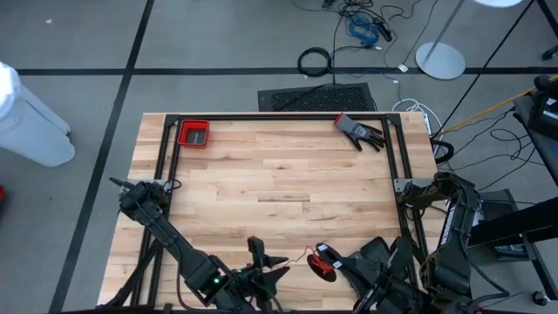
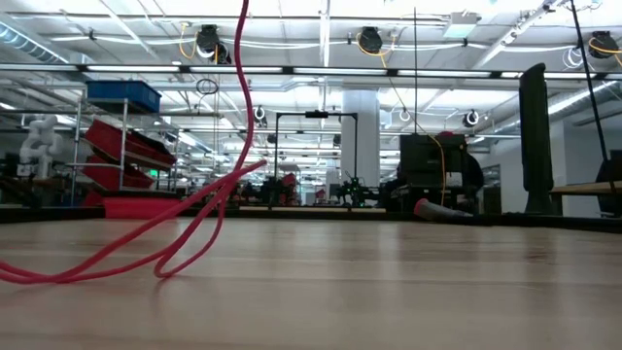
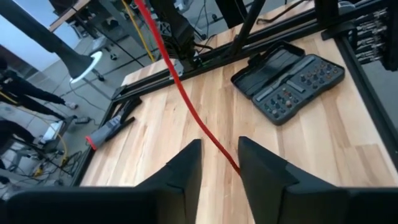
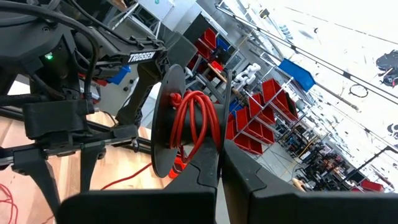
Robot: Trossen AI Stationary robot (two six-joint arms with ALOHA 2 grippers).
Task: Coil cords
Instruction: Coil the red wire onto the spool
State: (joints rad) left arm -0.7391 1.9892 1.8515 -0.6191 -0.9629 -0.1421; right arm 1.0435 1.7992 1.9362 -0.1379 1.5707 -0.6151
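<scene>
A: From overhead, where do the hands sit?
B: Both at six o'clock on the surface (image 1: 279, 174). The left hand (image 1: 272, 266) is beside the right hand (image 1: 342, 267), which carries the black disc (image 1: 323, 262).

A: At surface level?
B: The red cord (image 2: 185, 228) loops across the wood, rising toward twelve o'clock.

A: Left wrist camera?
B: Fingers (image 3: 180, 177) partly open, cord between them; contact unclear.

A: Right wrist camera?
B: Clamped shut on the disc, red cord wound around it.

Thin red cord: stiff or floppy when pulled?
Likely floppy: the thin red cord sags in loose loops on the wooden table. Probably light, hanging freely from above. It may slip, running between the left hand's parted fingers; the right hand grips the round black spool.
</scene>
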